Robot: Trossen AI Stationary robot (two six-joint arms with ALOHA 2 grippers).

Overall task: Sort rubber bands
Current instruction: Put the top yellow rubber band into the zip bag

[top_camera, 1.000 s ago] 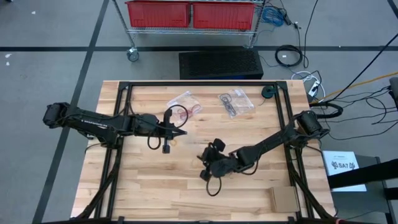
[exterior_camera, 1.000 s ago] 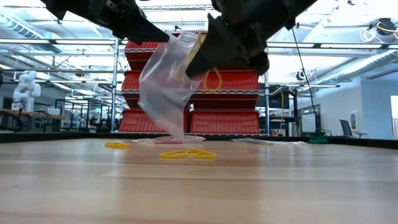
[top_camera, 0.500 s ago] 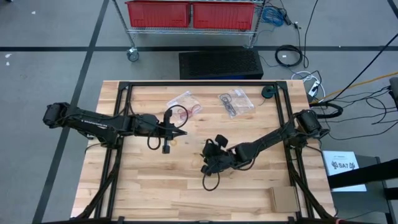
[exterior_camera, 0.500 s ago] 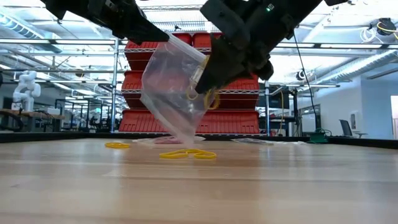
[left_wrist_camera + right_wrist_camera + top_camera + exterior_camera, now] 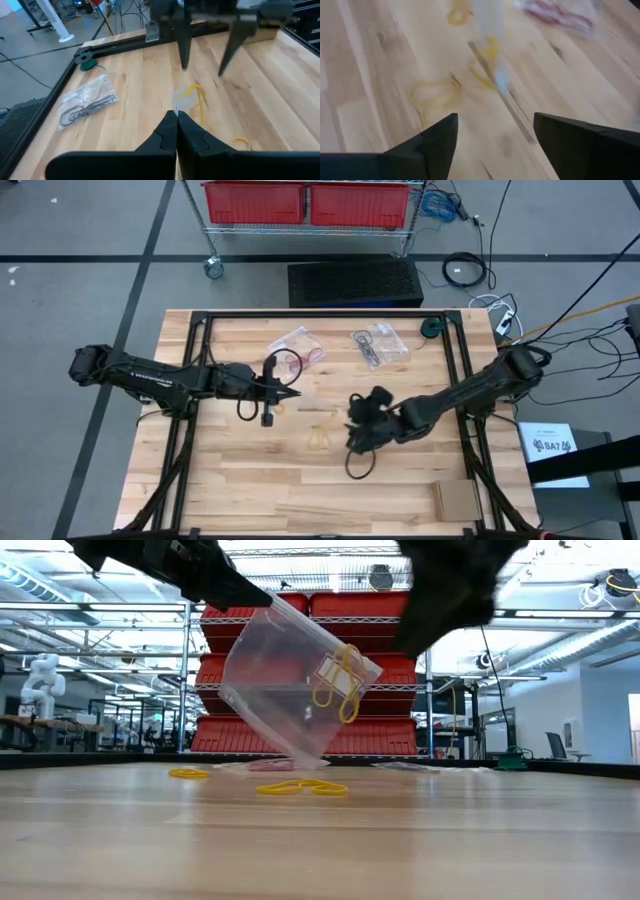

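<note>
The left gripper (image 5: 176,131) pinches the edge of a clear plastic bag (image 5: 292,692), holding it tilted above the wooden table (image 5: 400,480). Yellow rubber bands (image 5: 338,683) sit inside the bag, and more yellow bands (image 5: 301,787) lie on the table below it. The right gripper (image 5: 352,420), fingers spread wide and empty, hangs just beside the bag's mouth.
</note>
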